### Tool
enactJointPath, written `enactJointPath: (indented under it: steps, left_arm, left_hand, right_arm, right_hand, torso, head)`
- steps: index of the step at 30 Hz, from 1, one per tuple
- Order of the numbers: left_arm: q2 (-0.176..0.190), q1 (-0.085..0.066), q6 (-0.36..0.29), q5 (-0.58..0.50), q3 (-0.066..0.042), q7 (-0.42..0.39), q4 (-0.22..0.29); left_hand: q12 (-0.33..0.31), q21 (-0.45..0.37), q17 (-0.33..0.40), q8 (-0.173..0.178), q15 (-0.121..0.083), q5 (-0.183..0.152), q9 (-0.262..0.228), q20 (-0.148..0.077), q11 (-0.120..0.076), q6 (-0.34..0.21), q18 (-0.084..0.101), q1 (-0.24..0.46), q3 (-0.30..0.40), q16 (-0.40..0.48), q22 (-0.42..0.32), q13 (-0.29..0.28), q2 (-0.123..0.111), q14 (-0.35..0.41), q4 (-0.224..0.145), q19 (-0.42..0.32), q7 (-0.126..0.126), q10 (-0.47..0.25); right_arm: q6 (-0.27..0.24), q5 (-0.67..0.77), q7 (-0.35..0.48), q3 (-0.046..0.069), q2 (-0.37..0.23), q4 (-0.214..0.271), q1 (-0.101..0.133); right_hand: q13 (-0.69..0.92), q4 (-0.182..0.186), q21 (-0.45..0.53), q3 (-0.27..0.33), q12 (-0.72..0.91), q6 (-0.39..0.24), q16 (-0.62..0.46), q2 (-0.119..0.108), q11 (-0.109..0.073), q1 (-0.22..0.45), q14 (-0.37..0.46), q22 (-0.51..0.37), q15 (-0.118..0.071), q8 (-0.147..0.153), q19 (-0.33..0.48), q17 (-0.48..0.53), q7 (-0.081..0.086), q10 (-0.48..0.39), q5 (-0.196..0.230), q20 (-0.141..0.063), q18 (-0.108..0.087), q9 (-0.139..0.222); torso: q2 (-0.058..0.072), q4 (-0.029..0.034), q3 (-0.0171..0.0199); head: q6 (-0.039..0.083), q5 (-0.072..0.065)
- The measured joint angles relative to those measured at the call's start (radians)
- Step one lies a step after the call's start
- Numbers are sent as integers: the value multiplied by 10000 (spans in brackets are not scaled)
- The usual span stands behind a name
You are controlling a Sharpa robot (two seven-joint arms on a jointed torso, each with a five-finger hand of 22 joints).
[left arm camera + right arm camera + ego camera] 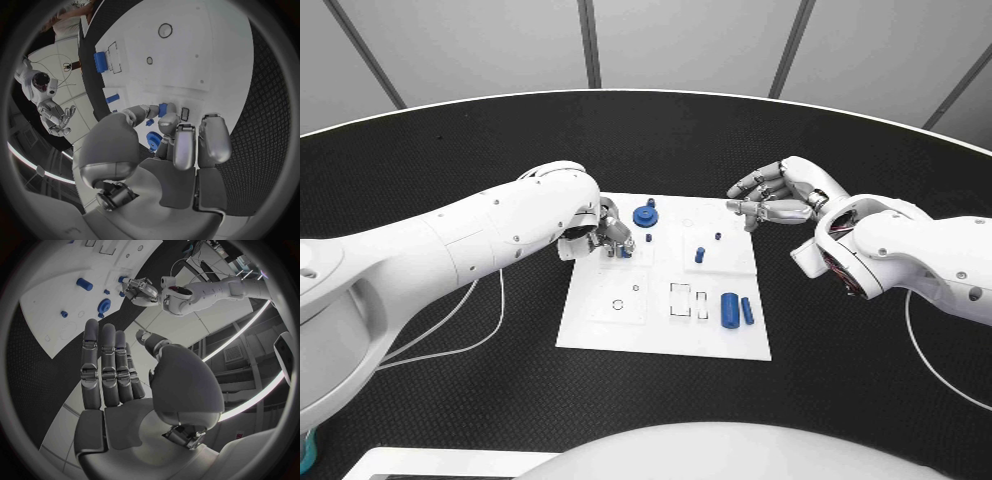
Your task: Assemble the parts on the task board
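The left hand (pixel 607 238), nearest the head camera, is seen pinching a small blue part (pixel 162 109) over the task board's (pixel 625 335) far-left corner beside the blue gear (pixel 645 215), seating judged next, while the right hand (pixel 776 195) hovers empty, fingers apart.

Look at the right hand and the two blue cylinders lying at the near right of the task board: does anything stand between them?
Nothing visible does. The right hand hovers open off the task board's far right corner, and only bare white plate separates it from the two blue cylinders.
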State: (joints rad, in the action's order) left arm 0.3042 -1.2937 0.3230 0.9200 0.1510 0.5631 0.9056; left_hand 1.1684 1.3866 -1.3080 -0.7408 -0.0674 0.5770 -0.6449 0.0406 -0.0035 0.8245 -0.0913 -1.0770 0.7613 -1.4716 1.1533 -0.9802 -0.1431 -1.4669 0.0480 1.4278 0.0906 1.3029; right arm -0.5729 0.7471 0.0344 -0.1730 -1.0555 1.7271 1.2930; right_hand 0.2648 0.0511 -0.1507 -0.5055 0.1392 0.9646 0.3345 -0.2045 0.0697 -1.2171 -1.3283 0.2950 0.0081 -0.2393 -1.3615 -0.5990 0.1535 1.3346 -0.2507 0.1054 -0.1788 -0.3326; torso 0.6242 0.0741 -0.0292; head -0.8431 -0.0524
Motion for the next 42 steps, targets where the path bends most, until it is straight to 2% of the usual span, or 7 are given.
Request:
enactJointPath:
  steps: [42]
  left_arm:
    - [-241, 0, -554, -171, 0, 109, -327]
  left_hand:
    - [-243, 0, 4, -17, 1, -50, -140, 3, -5, 46, -6, 0, 32, 0, -78, 341, 0, 1, 32, -3, -87, -154]
  right_arm:
    - [147, 0, -69, 0, 29, -10, 1]
  right_hand:
    - [-3, 0, 0, 0, 0, 0, 0, 0, 0, 0, 39, 1, -33, 0, 0, 2, 0, 0, 0, 0, 0, 0]
  torso:
    - [-6, 6, -1]
  head:
    - [21, -35]
